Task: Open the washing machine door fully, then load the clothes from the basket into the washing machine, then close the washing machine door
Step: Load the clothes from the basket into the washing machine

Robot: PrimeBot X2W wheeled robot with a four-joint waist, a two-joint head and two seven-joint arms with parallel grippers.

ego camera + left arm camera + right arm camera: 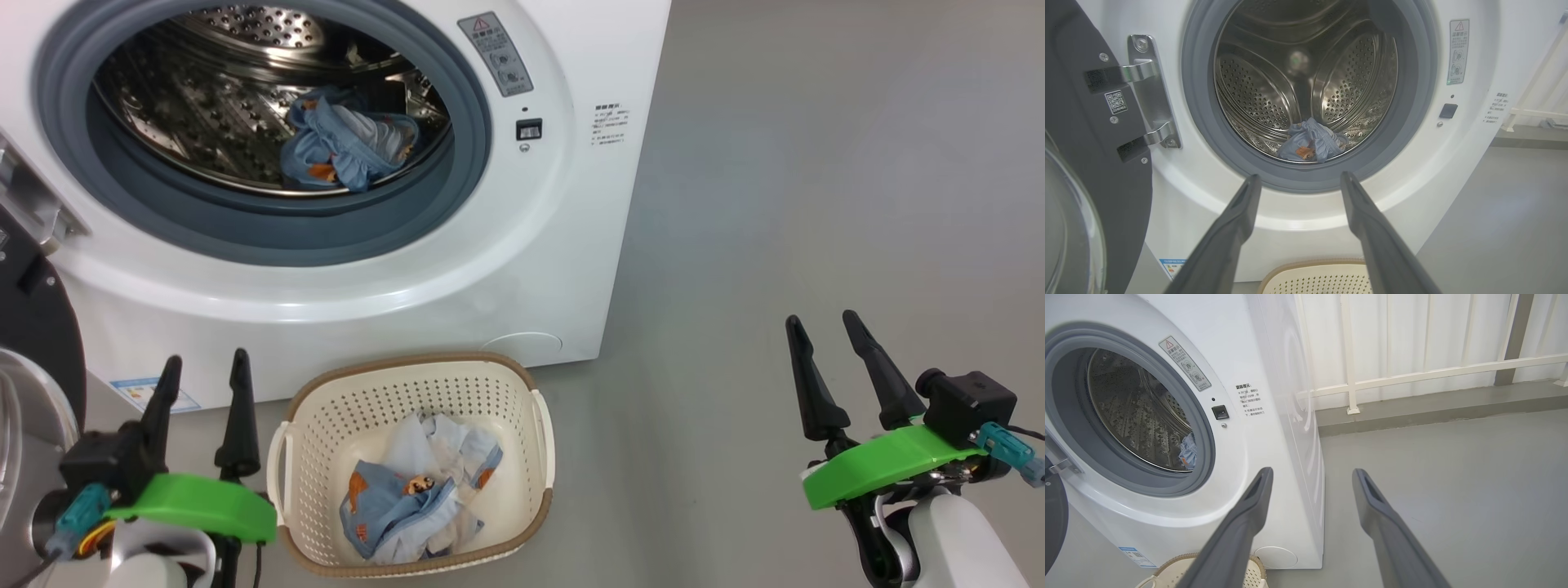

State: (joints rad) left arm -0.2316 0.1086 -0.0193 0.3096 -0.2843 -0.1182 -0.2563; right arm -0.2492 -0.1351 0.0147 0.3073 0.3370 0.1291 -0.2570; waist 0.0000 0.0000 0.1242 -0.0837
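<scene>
Jaws both wide, empty. My left gripper (pixel 206 357) between washing machine door (pixel 33 327) and basket (pixel 408 362) holding clothes (pixel 412 498); right gripper (pixel 820 317) over open floor (pixel 816 163).

1. The left gripper (pixel 206 357) sits at the lower left of the head view. Its two dark fingers (pixel 1372 228) point up and are spread wide.
2. The right gripper (pixel 821 318) sits at the lower right, higher in that view than the left one. It is also spread wide, and both its fingers lean to the left.
3. Each wrist carries a green plate (pixel 196 506), a black camera block (pixel 967 404) and a teal connector (pixel 1008 449).
4. Pale forearms (pixel 955 539) rise from the bottom edge under both wrists.
5. In each wrist view the two fingers form a broad V with the tips well apart.
</scene>
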